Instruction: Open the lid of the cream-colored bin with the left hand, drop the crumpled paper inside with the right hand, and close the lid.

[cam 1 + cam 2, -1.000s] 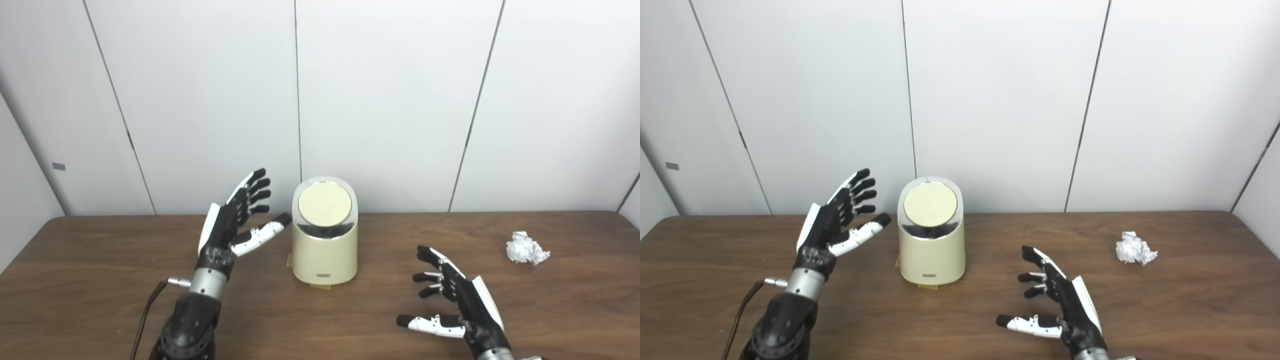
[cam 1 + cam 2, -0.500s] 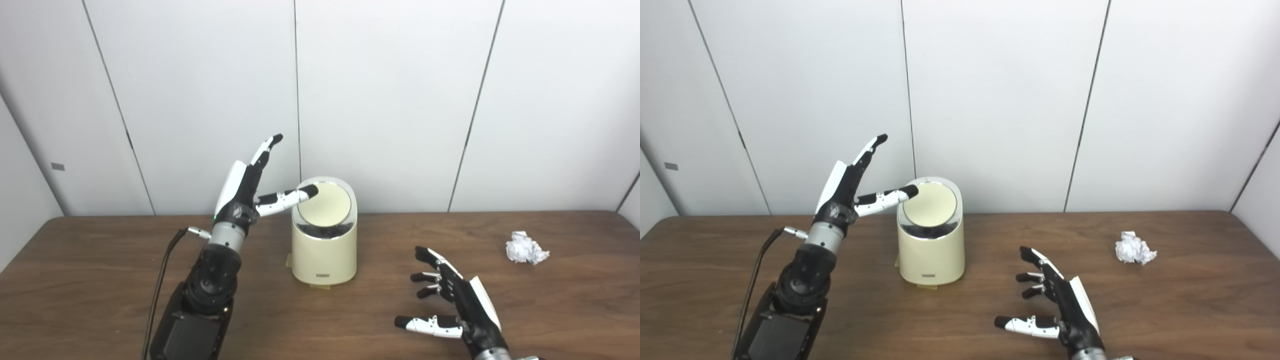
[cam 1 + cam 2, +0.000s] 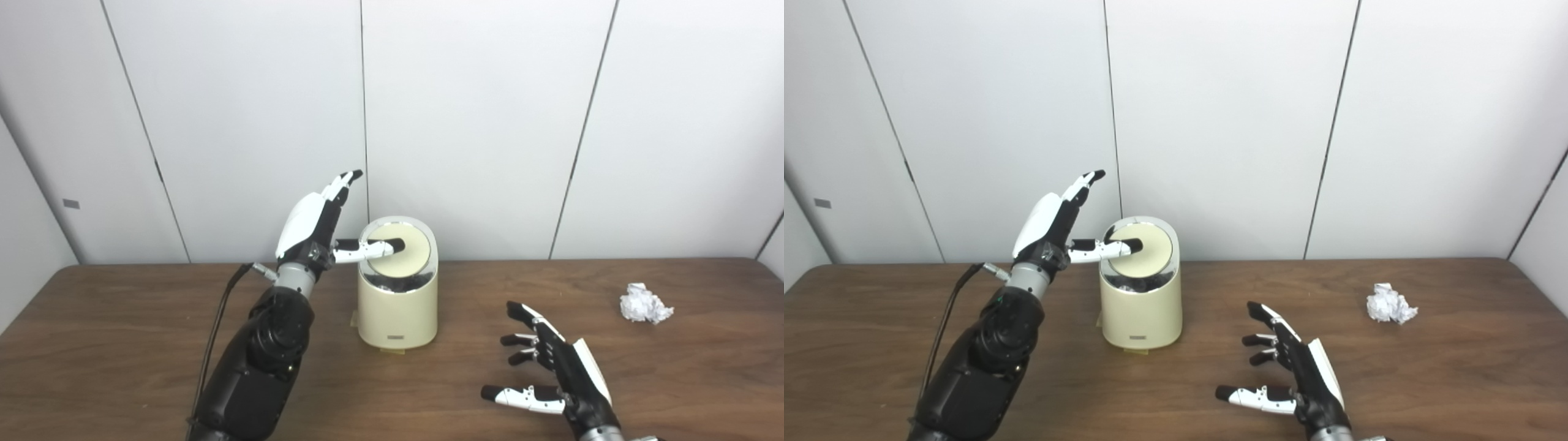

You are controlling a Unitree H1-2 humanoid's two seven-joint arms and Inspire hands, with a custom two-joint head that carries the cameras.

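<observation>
Thumb contact is showing plainly in the left eye view: the left hand (image 3: 312, 223) is standing spread beside the bin (image 3: 398, 294), fingers pointing up toward the wall and holding nothing, while its thumb is lying across the round lid (image 3: 401, 251), tip near the lid's middle. The lid is sitting tilted toward the camera in its shiny rim, and whether it is already giving way I cannot tell. The right hand (image 3: 554, 376) is lying low over the table (image 3: 122, 343), fingers apart and empty, with the bin off to its left and farther back, and the paper (image 3: 645, 304) well apart on its right, near the far table edge. In the right eye view the same thumb is reaching over the lid's left half, the palm staying clear of the bin's wall, and the paper is lying untouched, far from both hands. Judging from this, the risk is lying in the thumb's sideways reach: a push coming across rather than down may be sliding or tipping the light bin toward the right hand instead of opening it. A thumb slipping off the smooth lid is also looking possible, leaving the lid shut before the paper is even fetched.
</observation>
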